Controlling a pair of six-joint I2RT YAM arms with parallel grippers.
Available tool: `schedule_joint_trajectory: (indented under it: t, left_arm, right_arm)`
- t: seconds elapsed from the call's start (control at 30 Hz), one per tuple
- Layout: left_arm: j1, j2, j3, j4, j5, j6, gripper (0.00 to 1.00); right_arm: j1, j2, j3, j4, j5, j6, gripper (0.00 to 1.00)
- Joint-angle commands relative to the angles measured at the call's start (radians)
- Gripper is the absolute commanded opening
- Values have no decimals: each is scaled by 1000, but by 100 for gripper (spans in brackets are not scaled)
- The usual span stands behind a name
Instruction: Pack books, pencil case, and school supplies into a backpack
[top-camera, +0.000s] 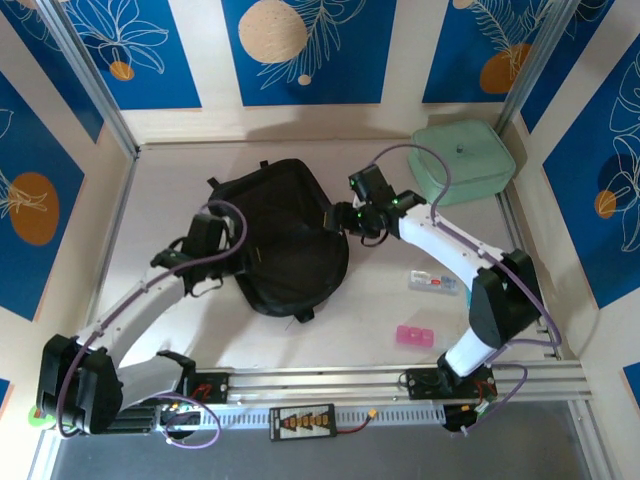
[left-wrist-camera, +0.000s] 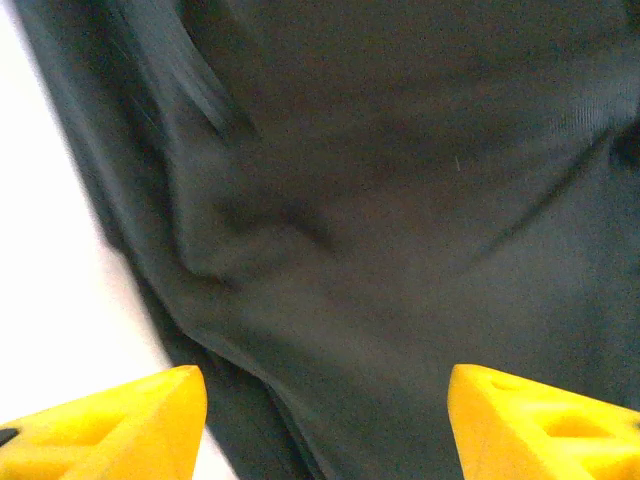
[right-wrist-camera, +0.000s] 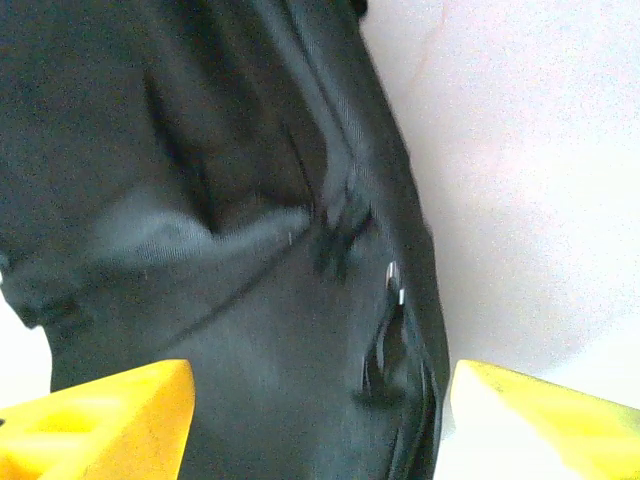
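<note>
My pale bench (top-camera: 350, 325) sits between blue leaf panels (top-camera: 345, 80). Left end effector (left-wrist-camera: 325, 405) and right end effector (right-wrist-camera: 320, 405) gape empty at the blurred backpack (top-camera: 280, 250).

Pale table (top-camera: 340, 330): black backpack (top-camera: 285, 240) ctr, mint case (top-camera: 462, 160) far R, clear packet (top-camera: 432, 282) + pink block (top-camera: 414, 336) near R.

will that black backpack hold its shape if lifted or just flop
Probably flops: the backpack lies slumped, its fabric creased in the left wrist view. Likely sags from whichever point is gripped. The zip pull may dangle and snag.
</note>
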Motion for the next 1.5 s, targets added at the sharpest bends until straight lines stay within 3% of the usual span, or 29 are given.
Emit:
schedule_joint_trajectory:
  t: [0.0, 0.33, 0.53, 0.67, 0.83, 1.1, 1.27, 1.47]
  left_arm:
    - [-73, 2, -94, 152, 76, -141, 65]
    - [-255, 168, -108, 384, 85, -188, 65]
    - [-392, 327, 49, 284, -17, -139, 65]
    - [-395, 329, 84, 217, -51, -108, 68]
    - [-380, 254, 158, 46, -133, -9, 85]
    - [-294, 193, 216, -26, -127, 92, 93]
    - [-245, 186, 247, -40, -130, 119, 93]
    - [-218, 184, 247, -39, -132, 121, 93]
  right_arm:
    - [31, -44, -85, -38, 24, 107, 69]
    - [45, -167, -220, -244, 194, 349, 67]
    - [43, -301, -381, -338, 231, 483, 71]
    - [-9, -377, -449, -347, 232, 485, 73]
    - [-142, -406, -501, -328, 242, 444, 75]
    - [-409, -290, -478, -167, 261, 283, 76]
    - [-423, -136, -369, -117, 250, 144, 73]
    - [-400, -17, -338, -88, 170, 143, 70]
